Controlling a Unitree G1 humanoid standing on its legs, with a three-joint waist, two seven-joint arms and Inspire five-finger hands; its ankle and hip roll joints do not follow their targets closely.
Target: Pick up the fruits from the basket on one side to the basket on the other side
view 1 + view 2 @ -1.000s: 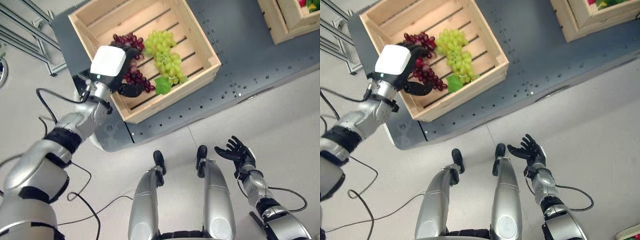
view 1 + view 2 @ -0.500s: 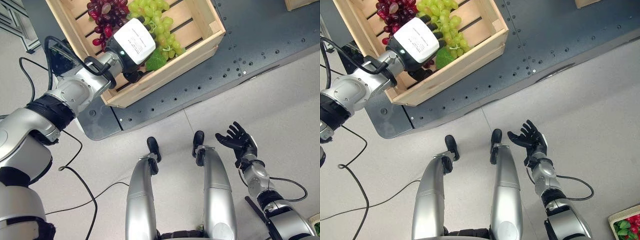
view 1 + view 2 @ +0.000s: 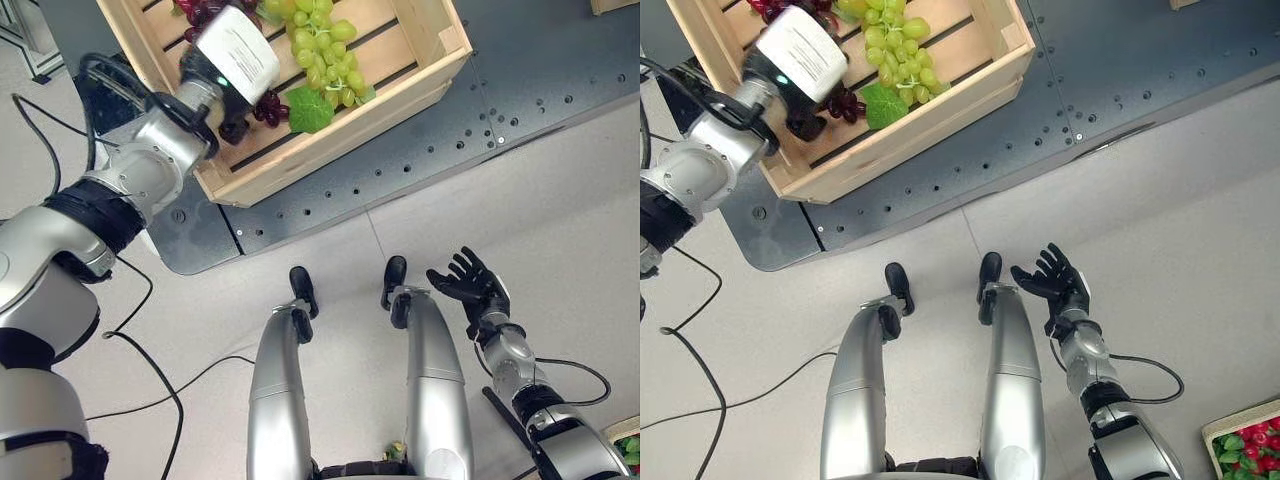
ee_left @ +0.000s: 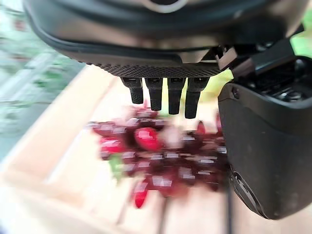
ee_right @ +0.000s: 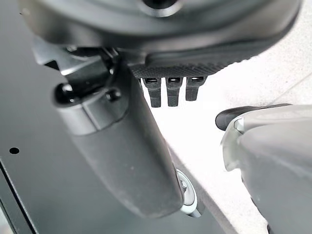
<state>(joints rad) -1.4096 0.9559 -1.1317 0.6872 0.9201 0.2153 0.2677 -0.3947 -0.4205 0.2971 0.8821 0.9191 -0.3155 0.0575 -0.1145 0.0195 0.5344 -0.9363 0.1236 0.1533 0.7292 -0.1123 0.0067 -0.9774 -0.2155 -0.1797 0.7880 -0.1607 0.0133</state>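
Observation:
A wooden crate point(image 3: 330, 130) on the dark platform holds a bunch of red grapes point(image 3: 267, 106) and a bunch of green grapes point(image 3: 325, 45) with a green leaf point(image 3: 308, 108). My left hand point(image 3: 235, 58), white cover on its back, hovers over the red grapes at the crate's near-left side. In the left wrist view its fingers point(image 4: 163, 92) are straight and the thumb stands apart, with the red grapes point(image 4: 156, 156) lying past them, not gripped. My right hand point(image 3: 468, 290) is open, palm toward the legs, low over the floor at the right.
The dark perforated platform point(image 3: 520, 90) runs along the top, its edge above the grey floor point(image 3: 560, 220). A second crate with red fruit and green leaves point(image 3: 1245, 450) shows at the bottom right corner.
The camera has shifted. My left hand has moved lower inside the crate, over the red grapes. The right hand stays put.

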